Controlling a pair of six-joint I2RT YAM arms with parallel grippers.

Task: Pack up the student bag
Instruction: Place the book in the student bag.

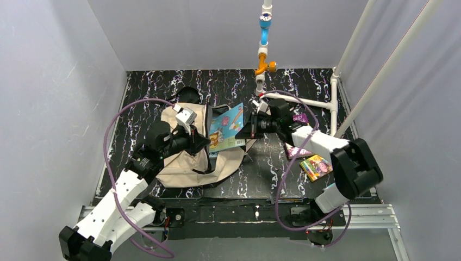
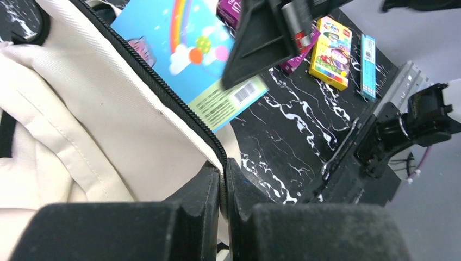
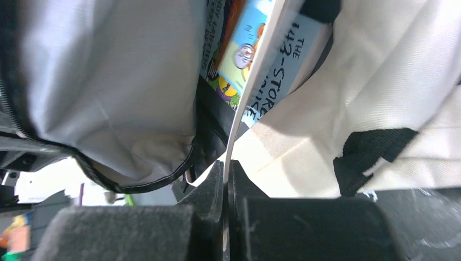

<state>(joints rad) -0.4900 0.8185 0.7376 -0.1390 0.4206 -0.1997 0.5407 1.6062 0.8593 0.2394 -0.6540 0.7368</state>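
Black marbled bench (image 1: 272, 168) boxed in by pale grey walls, seen from above. Left of centre lies the beige student bag (image 1: 187, 163), flat on its side, its zipped mouth facing right. The left tool (image 2: 224, 182) is pinched tight on the bag's black zip edge (image 2: 163, 92), holding the mouth up. A blue rainbow picture book (image 1: 225, 128) sits partly inside the mouth. The right tool (image 3: 224, 179) is clamped on the book's thin right-hand edge. From this tool the bag lies directly to the left, so the book would likely have to slide leftward, and the right arm is the nearer one. Far right, a yellow box (image 1: 316, 166) and a purple book (image 1: 298, 118) lie loose on the bench.
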